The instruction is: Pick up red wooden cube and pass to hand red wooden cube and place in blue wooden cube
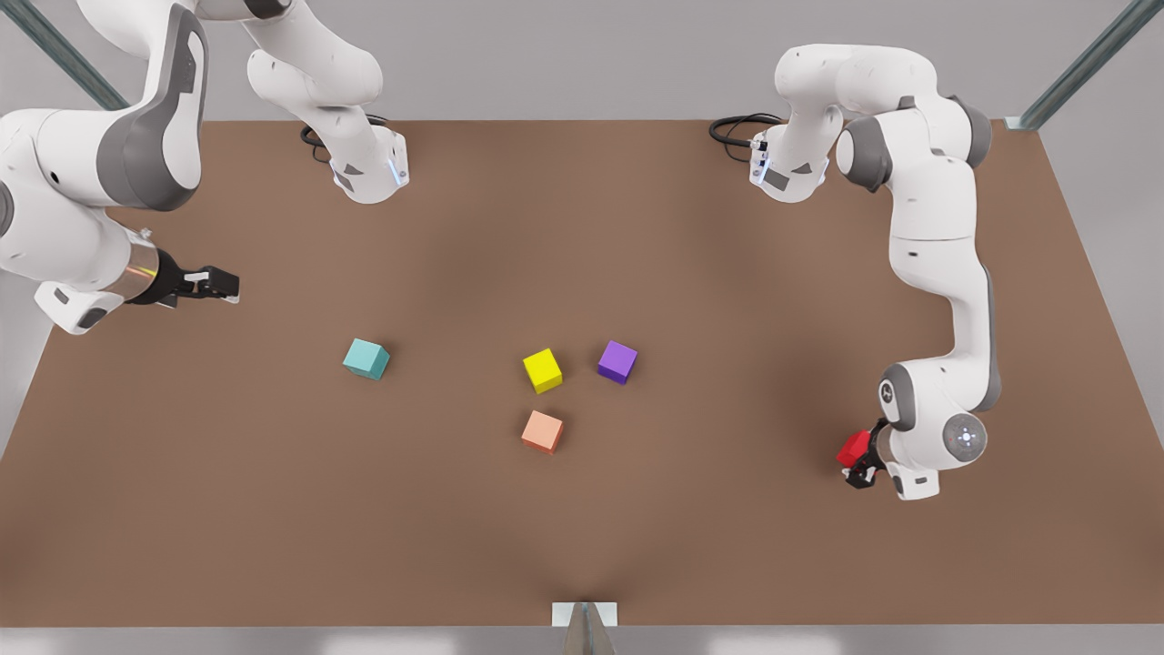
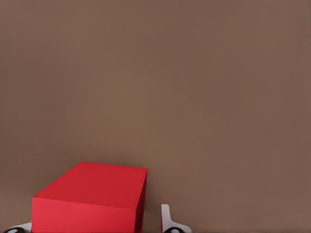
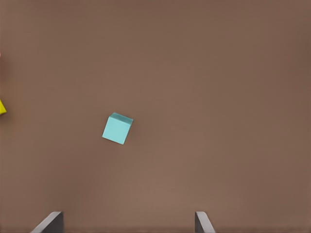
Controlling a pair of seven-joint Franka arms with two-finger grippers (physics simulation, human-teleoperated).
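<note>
The red wooden cube (image 1: 854, 448) sits near the front view's right side of the brown table (image 1: 727, 546). My left gripper (image 1: 863, 466) is down at it. In the left wrist view the red wooden cube (image 2: 92, 196) lies between the two fingers (image 2: 166, 219), with a small gap showing on one side, so the left gripper (image 2: 92, 226) reads as open around it. The blue wooden cube (image 1: 366, 358), teal in colour, rests left of centre and also appears as the teal cube (image 3: 117, 128). My right gripper (image 1: 216, 284) waits open at the front view's left, above the table.
A yellow cube (image 1: 542, 370), a purple cube (image 1: 617, 361) and a pale salmon-orange cube (image 1: 542, 431) stand grouped at the table's middle. The yellow cube (image 3: 2, 107) peeks in at the right wrist view's edge. Both arm bases stand at the far edge.
</note>
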